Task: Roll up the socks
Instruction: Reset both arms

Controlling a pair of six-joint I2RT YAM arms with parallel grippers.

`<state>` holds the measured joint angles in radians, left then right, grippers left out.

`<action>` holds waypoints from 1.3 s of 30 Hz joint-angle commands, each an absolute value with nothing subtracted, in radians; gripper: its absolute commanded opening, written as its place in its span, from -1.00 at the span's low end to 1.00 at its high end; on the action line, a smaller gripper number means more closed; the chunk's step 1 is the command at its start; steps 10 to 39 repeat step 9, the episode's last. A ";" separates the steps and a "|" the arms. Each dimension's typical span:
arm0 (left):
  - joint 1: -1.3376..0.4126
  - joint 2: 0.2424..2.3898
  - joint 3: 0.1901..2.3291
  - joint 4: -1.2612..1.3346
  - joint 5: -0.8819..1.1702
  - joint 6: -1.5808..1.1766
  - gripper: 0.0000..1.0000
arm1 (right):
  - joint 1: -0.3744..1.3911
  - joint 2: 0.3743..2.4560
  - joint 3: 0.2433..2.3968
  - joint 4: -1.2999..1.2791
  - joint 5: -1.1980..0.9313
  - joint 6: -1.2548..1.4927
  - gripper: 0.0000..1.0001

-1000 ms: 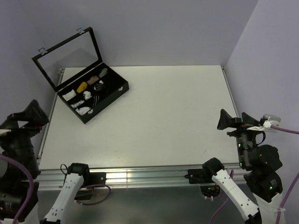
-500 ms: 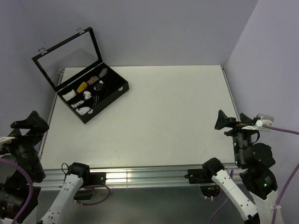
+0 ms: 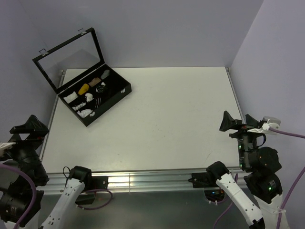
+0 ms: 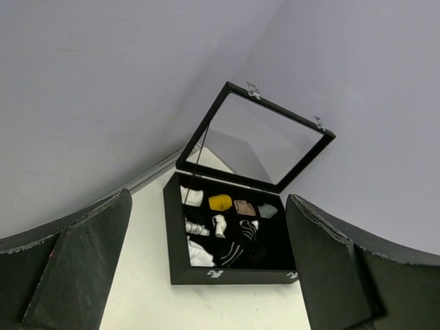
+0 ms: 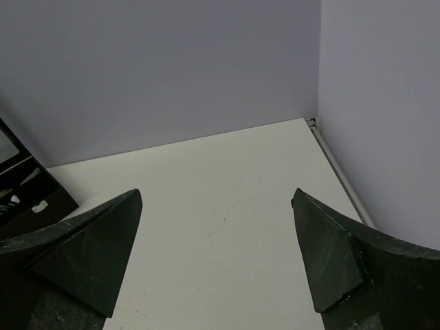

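Note:
The black socks with thin white stripes (image 3: pixel 98 93) lie unrolled inside an open black box (image 3: pixel 110 105) at the far left of the white table. In the left wrist view the socks (image 4: pixel 239 249) sit in the box's near middle compartments. My left gripper (image 3: pixel 29 128) is open and empty, off the table's near left edge, pointing at the box from well short of it (image 4: pixel 208 199). My right gripper (image 3: pixel 229 123) is open and empty at the table's near right edge, over bare table (image 5: pixel 216 194).
The box's glass lid (image 3: pixel 70 55) stands open toward the back wall. Small rolled bundles fill other compartments: yellow (image 4: pixel 221 201), tan (image 4: pixel 243 207), grey (image 4: pixel 267 210), white (image 4: pixel 193 196). Walls close the back and right sides. A metal rail (image 3: pixel 143 180) runs along the near edge.
My left arm has dropped lower and nearer the front edge. My right arm has barely moved. The socks and the box have not moved.

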<state>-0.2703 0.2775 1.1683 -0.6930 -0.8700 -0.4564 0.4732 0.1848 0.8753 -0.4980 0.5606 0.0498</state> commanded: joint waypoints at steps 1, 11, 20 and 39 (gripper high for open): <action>-0.281 0.275 1.149 -0.657 -0.908 -0.434 0.99 | 0.469 0.183 0.858 -0.449 0.581 0.035 0.94; -0.293 0.244 1.095 -0.615 -0.928 -0.428 0.99 | 0.469 0.195 0.845 -0.437 0.584 0.031 0.94; -0.293 0.244 1.095 -0.615 -0.928 -0.428 0.99 | 0.469 0.195 0.845 -0.437 0.584 0.031 0.94; -0.293 0.244 1.095 -0.615 -0.928 -0.428 0.99 | 0.469 0.195 0.845 -0.437 0.584 0.031 0.94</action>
